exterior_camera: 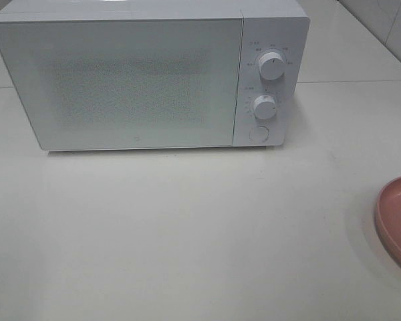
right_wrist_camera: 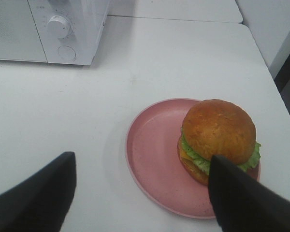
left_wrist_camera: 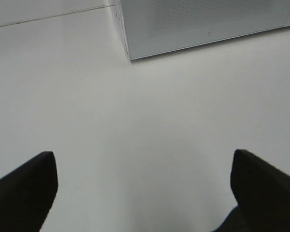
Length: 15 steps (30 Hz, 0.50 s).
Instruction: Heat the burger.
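The burger (right_wrist_camera: pixel 217 137), with a golden-brown bun and green lettuce, sits on a pink round plate (right_wrist_camera: pixel 152 154) in the right wrist view. My right gripper (right_wrist_camera: pixel 140 193) hovers open above the plate, apart from the burger, one dark finger (right_wrist_camera: pixel 241 200) overlapping the burger's near edge. In the exterior high view only the plate's rim (exterior_camera: pixel 397 217) shows at the right edge; the burger is out of that frame. My left gripper (left_wrist_camera: pixel 145 188) stands open over bare white table, near the microwave's (left_wrist_camera: pixel 203 24) front left corner. Neither gripper appears in the exterior high view.
A white microwave (exterior_camera: pixel 147 77) stands at the back of the table with its door shut. Two knobs (exterior_camera: pixel 272 67) and a round button (exterior_camera: pixel 258 133) are on its right panel. The table's right edge (right_wrist_camera: pixel 275 92) runs close to the plate.
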Motion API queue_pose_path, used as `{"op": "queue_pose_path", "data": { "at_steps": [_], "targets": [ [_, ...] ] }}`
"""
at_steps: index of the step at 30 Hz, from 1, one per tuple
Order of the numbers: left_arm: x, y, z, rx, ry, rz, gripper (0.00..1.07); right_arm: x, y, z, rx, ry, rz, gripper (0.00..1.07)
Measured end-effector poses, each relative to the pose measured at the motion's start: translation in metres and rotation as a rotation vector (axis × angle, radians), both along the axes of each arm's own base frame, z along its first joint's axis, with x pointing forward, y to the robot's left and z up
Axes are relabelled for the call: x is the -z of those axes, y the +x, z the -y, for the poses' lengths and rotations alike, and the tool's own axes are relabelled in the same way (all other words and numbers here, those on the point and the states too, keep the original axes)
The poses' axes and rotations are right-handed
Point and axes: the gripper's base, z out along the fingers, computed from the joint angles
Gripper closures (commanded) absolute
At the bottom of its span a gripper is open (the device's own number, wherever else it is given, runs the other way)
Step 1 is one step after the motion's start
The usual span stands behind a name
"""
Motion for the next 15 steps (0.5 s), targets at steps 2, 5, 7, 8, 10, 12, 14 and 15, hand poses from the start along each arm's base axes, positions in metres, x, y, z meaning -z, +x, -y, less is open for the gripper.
{"op": "queue_pose_path", "data": {
  "at_steps": [2,5,7,8,10,12,14,15],
  "targets": [
    [0.0021,-0.0021,0.0001,0.005,-0.003,0.016,0.18,0.0,0.0,0.0,0.0,0.0,0.0,0.34],
    [0.0048,-0.0022,0.0,0.005,-0.003,0.018,0.18,0.0,0.0,0.0,0.0,0.0,0.0,0.34],
    [0.0048,-0.0023,0.0,0.005,-0.003,0.019,0.18,0.0,0.0,0.0,0.0,0.0,0.0,0.34],
    [0.0046,-0.0024,0.0,0.005,-0.004,0.023,0.18,0.0,0.0,0.0,0.0,0.0,0.0,0.34],
    [0.0046,-0.0024,0.0,0.005,-0.004,0.023,0.18,0.0,0.0,0.0,0.0,0.0,0.0,0.34],
    [0.0046,-0.0024,0.0,0.005,-0.004,0.023,0.18,0.0,0.0,0.0,0.0,0.0,0.0,0.34],
    [0.0046,-0.0024,0.0,0.002,-0.004,0.023,0.18,0.0,0.0,0.0,0.0,0.0,0.0,0.34],
    [0.0046,-0.0024,0.0,0.002,-0.004,0.023,0.18,0.0,0.0,0.0,0.0,0.0,0.0,0.34]
  ]
}}
